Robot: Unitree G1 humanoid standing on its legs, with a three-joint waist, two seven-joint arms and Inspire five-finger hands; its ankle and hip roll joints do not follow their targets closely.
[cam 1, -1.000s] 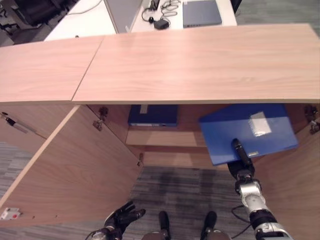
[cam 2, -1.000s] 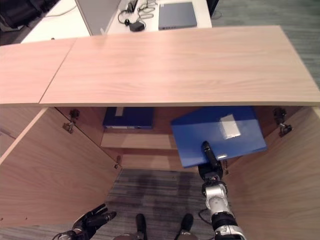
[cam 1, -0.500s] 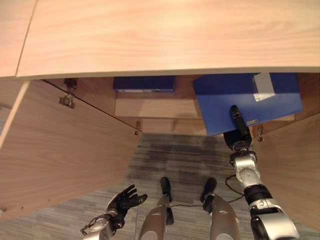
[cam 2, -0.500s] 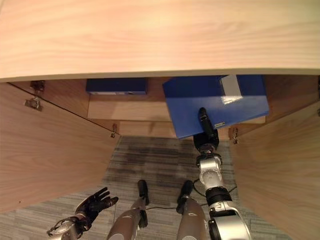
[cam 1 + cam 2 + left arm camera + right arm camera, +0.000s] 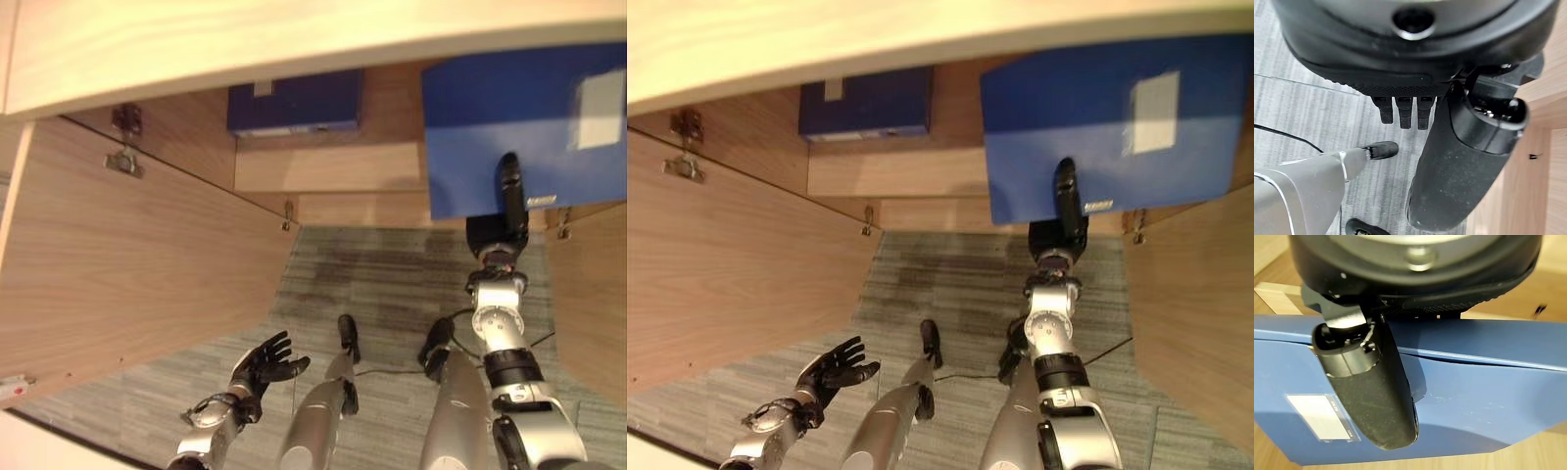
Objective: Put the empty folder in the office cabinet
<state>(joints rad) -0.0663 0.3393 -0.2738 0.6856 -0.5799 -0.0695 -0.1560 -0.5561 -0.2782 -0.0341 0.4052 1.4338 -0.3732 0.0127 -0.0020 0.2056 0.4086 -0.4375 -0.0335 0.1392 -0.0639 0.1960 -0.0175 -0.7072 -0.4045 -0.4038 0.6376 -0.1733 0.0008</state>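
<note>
A blue folder (image 5: 529, 127) with a white label (image 5: 1154, 98) lies flat in the right half of the open wooden cabinet (image 5: 328, 166), its far part under the cabinet top. My right hand (image 5: 1063, 220) is shut on its near edge. Its thumb (image 5: 1371, 387) presses on the cover, and the fingers are hidden beneath the folder (image 5: 1474, 401). My left hand (image 5: 263, 364) hangs low over the carpet at the lower left, open with spread fingers (image 5: 1403, 112) and holding nothing.
A second, darker blue folder (image 5: 294, 101) lies deep on the cabinet's left side. The left door (image 5: 127, 274) swings wide open towards me; the right door (image 5: 588, 304) stands open beside my right arm. Grey carpet (image 5: 382, 284) lies in front.
The camera has tipped downward. The folder, tilted a second ago, now sits square and further under the cabinet top, with my right hand still on it. My left hand stays low and open.
</note>
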